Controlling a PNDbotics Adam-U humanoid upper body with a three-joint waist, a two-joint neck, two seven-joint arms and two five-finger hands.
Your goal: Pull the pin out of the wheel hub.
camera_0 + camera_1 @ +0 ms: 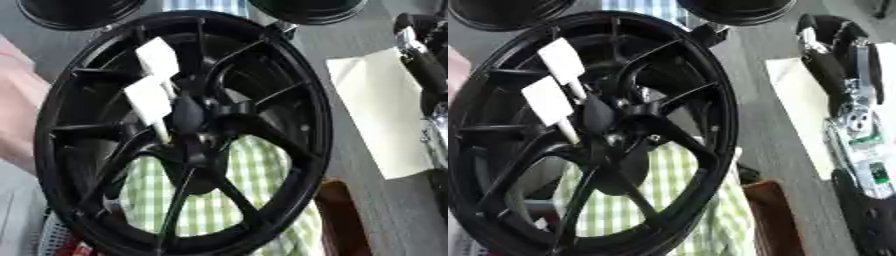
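Wheel hub holds two white pins; right hand fingers indistinct, cannot tell.

The wheel hub fills the left and middle, two flat-headed pins stuck near its centre, a checked cloth behind its near spokes, a paper sheet lying right.

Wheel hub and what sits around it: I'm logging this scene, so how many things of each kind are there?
Black wheel hub: 1
White-tagged pins at the hub: 2
Black round objects at the far edge: 2
Pale sheet on the table: 1
Robot's right arm: 1
Total: 7
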